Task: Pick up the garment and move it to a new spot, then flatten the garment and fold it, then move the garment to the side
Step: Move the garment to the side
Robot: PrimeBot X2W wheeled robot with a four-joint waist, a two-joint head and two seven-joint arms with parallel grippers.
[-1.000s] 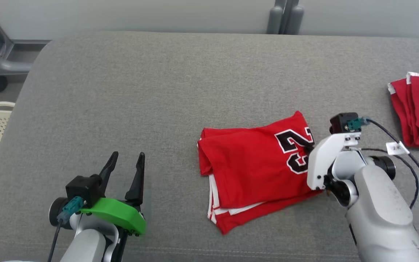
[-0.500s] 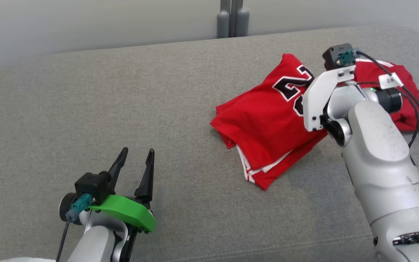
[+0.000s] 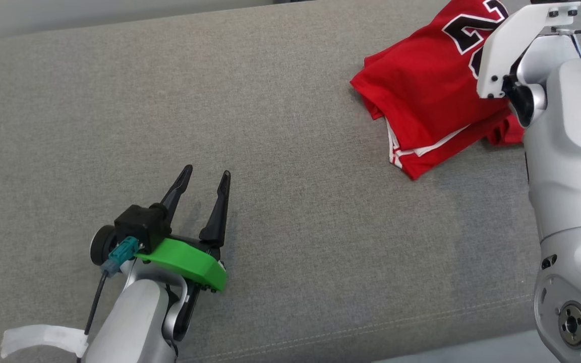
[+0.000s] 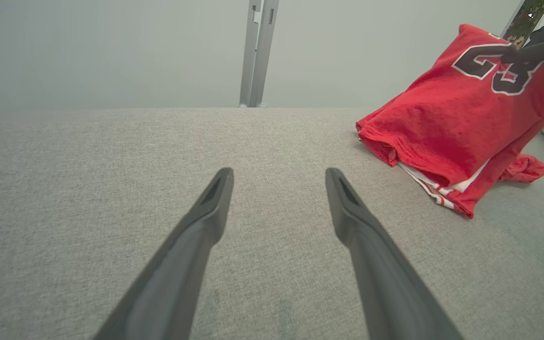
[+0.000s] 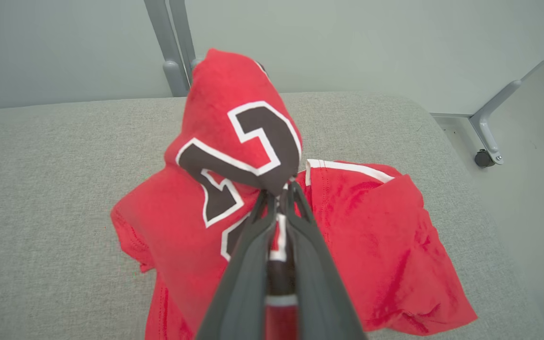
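Far left: left gripper [image 3: 207, 170], spread wide and empty, low over the grey cushion [image 3: 290, 151]. Far right: right gripper [image 5: 279, 191], pinched shut on the numbered panel of the folded red jersey [image 3: 421, 96], lifting that edge, the lower edge trailing on the cushion next to another red garment [image 5: 385, 226]. Seemingly folded already; only the setting-down aside left.

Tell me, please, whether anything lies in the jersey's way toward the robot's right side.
Yes: another red garment lies there on the cushion, close beside the jersey pinched in the right gripper.
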